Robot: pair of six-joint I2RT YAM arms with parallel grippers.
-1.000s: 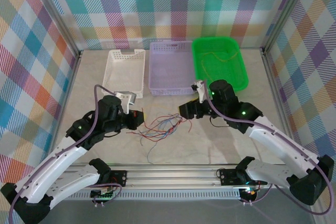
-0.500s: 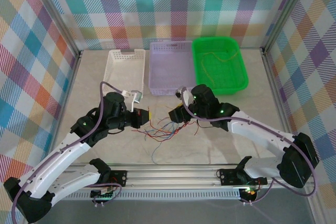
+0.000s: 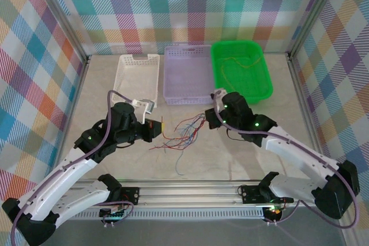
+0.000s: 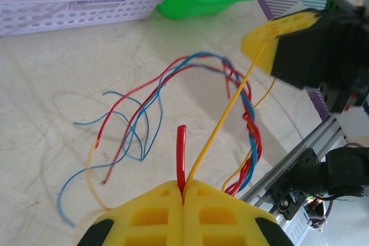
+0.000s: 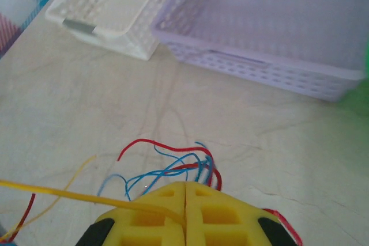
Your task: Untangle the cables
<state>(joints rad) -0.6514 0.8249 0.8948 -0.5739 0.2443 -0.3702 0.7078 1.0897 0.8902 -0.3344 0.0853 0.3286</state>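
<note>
Our left gripper is clenched, its yellow latticed pads meeting in a seam that pinches a stiff red wire end and one yellow strand. That strand runs taut and straight to the right gripper. The right gripper is pressed closed too, with the yellow strand entering its seam and red and blue loops bunched at its tips. The cables hang above the pale marbled tabletop between the two grippers. They are thin, glossy, hair-like wires. The left wrist view shows red and blue wires twisted into a braid – from above we see just a loose tangle.
</note>
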